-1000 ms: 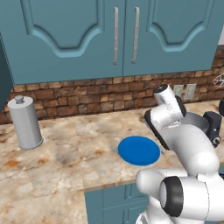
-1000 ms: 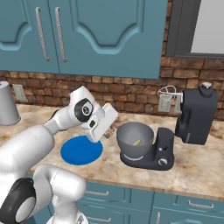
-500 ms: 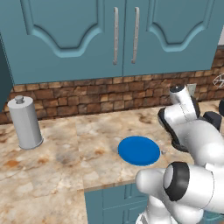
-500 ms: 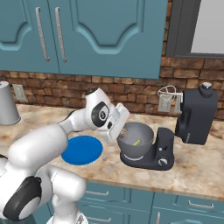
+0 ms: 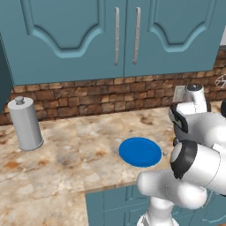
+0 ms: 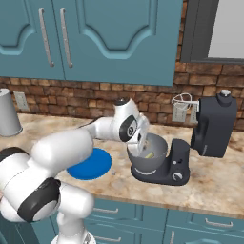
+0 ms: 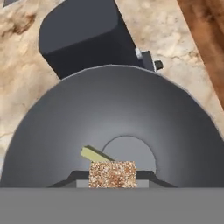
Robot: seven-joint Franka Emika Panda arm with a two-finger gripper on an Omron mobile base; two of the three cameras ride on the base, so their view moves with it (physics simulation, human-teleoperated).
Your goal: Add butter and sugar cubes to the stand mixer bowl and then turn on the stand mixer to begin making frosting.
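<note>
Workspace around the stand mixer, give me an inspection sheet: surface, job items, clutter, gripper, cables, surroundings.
Surface: marbled tan counter, brick backsplash behind.
Butter: lying inside the stand mixer bowl, near its bottom.
Sugar cube: speckled brown block between the finger tips, over the bowl.
Stand mixer: dark, head tilted up to the right of the bowl, knob facing front.
Clutter: blue plate, bare; grey canister at far left.
Gripper: shut on the cube, at the bowl's mouth.
Cables: nothing seen.
Surroundings: teal cabinets above, wall outlets on the brick.
</note>
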